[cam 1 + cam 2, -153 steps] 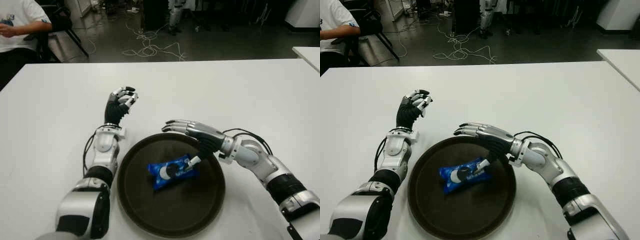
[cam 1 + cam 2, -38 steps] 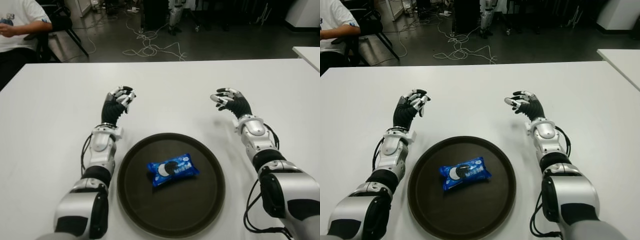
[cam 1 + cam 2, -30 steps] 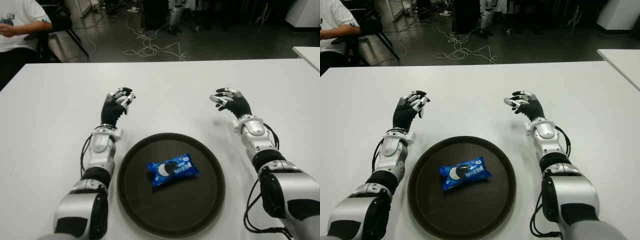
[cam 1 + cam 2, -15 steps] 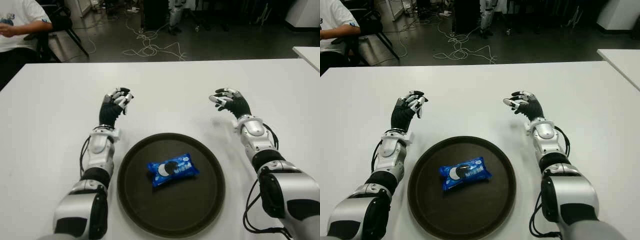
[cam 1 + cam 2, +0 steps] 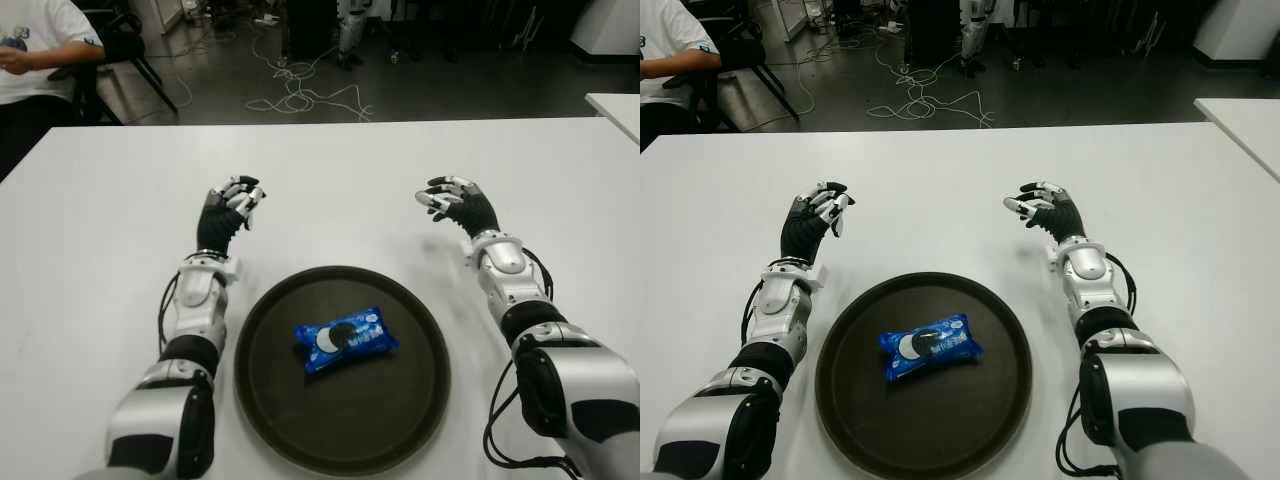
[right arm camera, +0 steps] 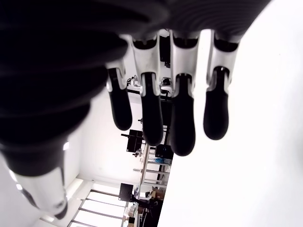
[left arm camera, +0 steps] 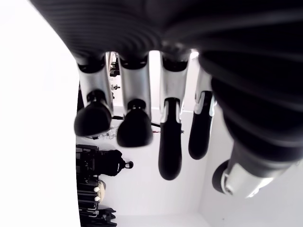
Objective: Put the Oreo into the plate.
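Fingers loosely apart and empty on both hands; my right hand (image 5: 455,203) has pulled back to upper right, leaving the Oreo pack (image 5: 344,338) in the brown plate (image 5: 415,420); left hand (image 5: 228,208) idles upper left.

Bare bench (image 5: 340,190) is seen between the left robot hand (image 5: 228,207) and right robot hand (image 5: 455,203), beyond the plate (image 5: 400,420). The plate's middle is taken by the Oreo (image 5: 345,339). The bench's far edge seems unobstructed.
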`<act>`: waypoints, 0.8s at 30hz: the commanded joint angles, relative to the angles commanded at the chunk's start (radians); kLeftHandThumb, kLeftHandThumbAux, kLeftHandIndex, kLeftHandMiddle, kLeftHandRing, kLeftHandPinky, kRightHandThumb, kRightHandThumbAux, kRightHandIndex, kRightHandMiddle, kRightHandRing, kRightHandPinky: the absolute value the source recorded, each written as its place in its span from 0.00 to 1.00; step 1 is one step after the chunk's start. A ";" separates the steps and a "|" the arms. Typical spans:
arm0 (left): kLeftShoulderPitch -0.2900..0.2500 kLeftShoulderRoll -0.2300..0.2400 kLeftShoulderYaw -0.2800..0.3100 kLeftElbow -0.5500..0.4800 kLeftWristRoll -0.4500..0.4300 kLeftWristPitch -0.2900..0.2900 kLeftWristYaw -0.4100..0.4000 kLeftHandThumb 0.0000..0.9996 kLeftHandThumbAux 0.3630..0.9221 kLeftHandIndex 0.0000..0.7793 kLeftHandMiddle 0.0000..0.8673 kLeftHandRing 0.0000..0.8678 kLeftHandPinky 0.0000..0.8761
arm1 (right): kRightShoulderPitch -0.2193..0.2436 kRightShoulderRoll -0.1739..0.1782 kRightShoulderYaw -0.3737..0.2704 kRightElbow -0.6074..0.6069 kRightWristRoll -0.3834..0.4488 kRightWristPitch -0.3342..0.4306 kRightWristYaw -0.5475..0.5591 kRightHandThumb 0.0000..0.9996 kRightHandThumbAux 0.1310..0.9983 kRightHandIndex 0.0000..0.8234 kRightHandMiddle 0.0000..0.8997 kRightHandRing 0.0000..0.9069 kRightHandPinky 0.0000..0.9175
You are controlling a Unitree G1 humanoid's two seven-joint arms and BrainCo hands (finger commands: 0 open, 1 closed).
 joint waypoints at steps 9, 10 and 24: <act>-0.002 0.000 0.003 -0.001 -0.002 0.008 -0.007 0.86 0.54 0.53 0.59 0.92 0.90 | 0.000 -0.002 0.001 0.002 -0.002 0.003 0.003 0.07 0.65 0.46 0.56 0.61 0.64; -0.002 0.001 0.001 0.000 0.002 0.005 0.003 0.86 0.54 0.53 0.59 0.92 0.90 | -0.001 -0.002 0.002 0.002 -0.003 0.003 0.005 0.07 0.64 0.46 0.56 0.61 0.65; -0.005 0.009 -0.009 0.008 0.019 -0.005 0.016 0.86 0.54 0.53 0.60 0.93 0.92 | -0.001 -0.002 0.002 0.001 -0.004 0.003 0.005 0.04 0.66 0.45 0.58 0.62 0.66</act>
